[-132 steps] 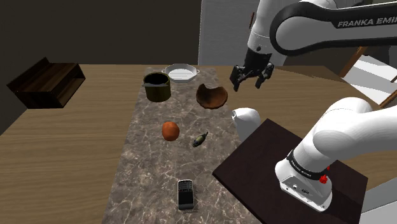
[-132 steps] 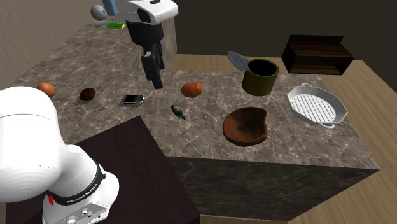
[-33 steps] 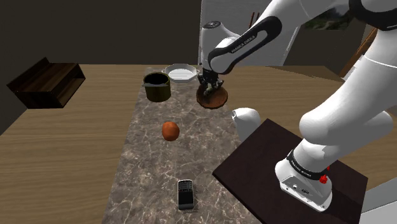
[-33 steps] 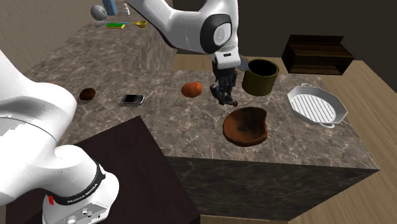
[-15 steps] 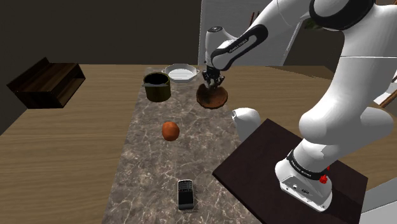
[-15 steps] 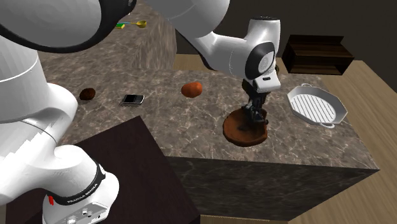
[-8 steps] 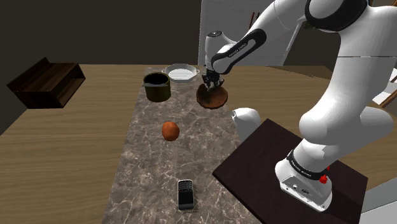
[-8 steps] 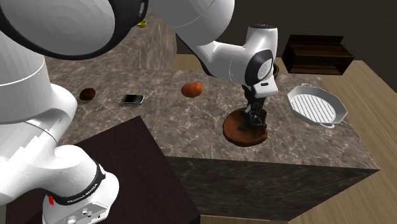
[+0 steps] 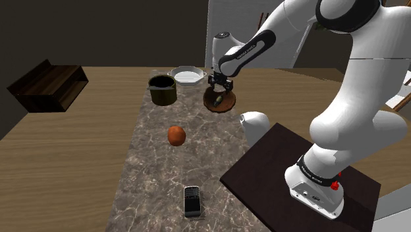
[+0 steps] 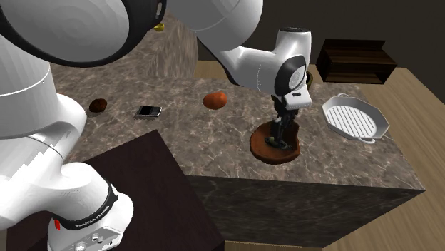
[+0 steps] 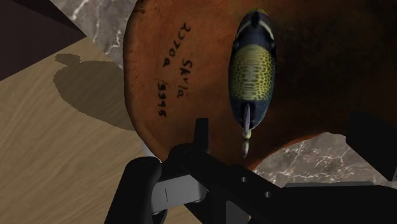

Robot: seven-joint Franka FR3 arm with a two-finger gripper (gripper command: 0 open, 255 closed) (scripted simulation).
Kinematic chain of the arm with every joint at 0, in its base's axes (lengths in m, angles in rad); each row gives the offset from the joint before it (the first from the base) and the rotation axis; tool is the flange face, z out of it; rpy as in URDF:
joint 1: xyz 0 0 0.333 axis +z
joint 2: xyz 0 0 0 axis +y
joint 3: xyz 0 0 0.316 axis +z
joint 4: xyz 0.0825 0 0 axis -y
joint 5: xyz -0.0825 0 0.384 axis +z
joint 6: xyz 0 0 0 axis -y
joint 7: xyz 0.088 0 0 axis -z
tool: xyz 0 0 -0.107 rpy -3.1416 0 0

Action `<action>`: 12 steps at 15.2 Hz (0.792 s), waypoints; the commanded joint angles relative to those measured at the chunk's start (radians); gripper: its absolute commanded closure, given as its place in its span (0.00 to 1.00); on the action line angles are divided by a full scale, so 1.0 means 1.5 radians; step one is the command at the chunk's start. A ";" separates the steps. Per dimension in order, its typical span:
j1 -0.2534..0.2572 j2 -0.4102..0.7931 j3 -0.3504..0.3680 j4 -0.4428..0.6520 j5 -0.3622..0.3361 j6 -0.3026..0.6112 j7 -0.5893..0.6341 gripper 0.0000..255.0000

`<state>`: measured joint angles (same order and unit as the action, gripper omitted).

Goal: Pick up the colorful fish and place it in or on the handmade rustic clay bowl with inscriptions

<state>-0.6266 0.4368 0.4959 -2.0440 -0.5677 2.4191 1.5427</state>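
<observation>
The fish [image 11: 252,67], dark blue with a yellow spotted back, lies inside the brown clay bowl [image 11: 168,70], which bears dark handwritten marks. My gripper [image 11: 286,137] hangs just above it, open, with one finger [image 11: 201,133] on each side of the fish's tail and neither touching it. In the shoulder view the gripper [image 9: 218,89] stands over the bowl [image 9: 228,104] near the counter's far end, with the fish [image 9: 215,100] a small greenish shape under it. In the second exterior view the gripper [image 10: 284,132] points down into the bowl [image 10: 265,152].
On the marble counter are an orange round thing [image 9: 176,135], a phone [image 9: 191,200], a dark green pot [image 9: 161,89] and a white ridged dish [image 9: 187,75]. A wooden crate [image 9: 47,86] sits on the floor. A white object [image 9: 253,122] stands beside my dark stand [image 9: 290,165].
The fingers, shut on the fish over the bowl half a second ago, have opened. The fish now lies in the bowl.
</observation>
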 commanded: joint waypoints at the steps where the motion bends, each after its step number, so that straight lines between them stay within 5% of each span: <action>1: 0.000 0.000 0.000 0.000 0.000 0.000 0.000 0.00; 5: -0.019 -0.066 0.036 -0.002 0.059 -0.053 -0.037 0.00; 12: -0.018 -0.066 0.036 -0.002 0.059 -0.053 -0.037 0.00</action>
<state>-0.6542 0.3384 0.5494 -2.0464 -0.4791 2.3396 1.4871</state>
